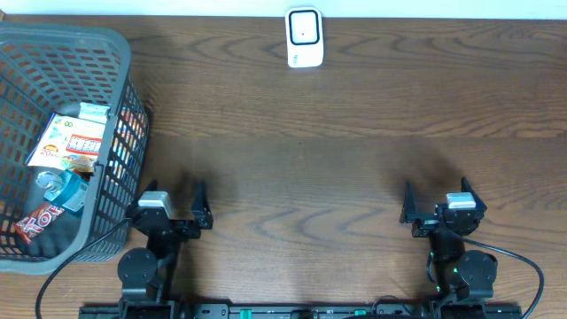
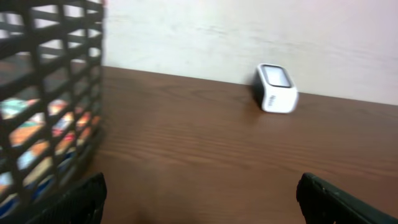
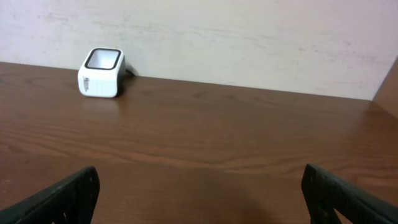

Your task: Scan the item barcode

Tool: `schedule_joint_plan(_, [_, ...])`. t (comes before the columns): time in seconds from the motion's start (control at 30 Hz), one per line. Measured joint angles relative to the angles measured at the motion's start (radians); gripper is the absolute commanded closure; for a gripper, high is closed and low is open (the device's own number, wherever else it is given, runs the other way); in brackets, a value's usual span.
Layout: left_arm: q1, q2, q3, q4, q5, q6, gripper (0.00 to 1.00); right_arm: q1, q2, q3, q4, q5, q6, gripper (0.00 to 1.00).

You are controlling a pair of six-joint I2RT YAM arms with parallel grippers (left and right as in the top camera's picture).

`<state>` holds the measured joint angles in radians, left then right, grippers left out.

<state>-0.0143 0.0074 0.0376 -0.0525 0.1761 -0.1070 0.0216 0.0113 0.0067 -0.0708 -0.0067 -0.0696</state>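
Dark wooden table [image 1: 301, 168] carries, nearest, the left gripper [image 1: 170, 213] and right gripper [image 1: 440, 213], both spread wide and holding nothing, then at the left a grey basket [image 1: 120, 53] of snack packets [image 1: 71, 142], and farthest the white scanner [image 1: 304, 37].

Table [image 1: 354, 133] layout: basket [image 1: 120, 53] left, scanner [image 1: 304, 37] rear.
Packets [image 1: 71, 142] lay in the basket at the left end; scanner stood well apart, at the rear edge.
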Motion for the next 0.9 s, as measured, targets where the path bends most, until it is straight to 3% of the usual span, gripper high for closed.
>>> schedule_joint_plan(0.23, [0.000,0.002,0.016,-0.029,0.088,-0.032,0.02,0.000,0.000,0.000,0.000,0.000,0.000,0.01])
schedule_joint_plan(0.43, [0.000,0.085,0.137,-0.095,0.118,-0.056,0.02,0.000,0.000,0.000,0.000,0.000,0.000,0.01])
schedule_joint_plan(0.6, [0.000,0.231,0.311,-0.131,0.166,-0.072,0.02,0.000,0.000,0.000,0.000,0.000,0.000,0.01])
schedule_joint_plan(0.9, [0.000,0.594,0.702,-0.402,0.270,-0.059,0.02,0.000,0.000,0.000,0.000,0.000,0.000,0.01])
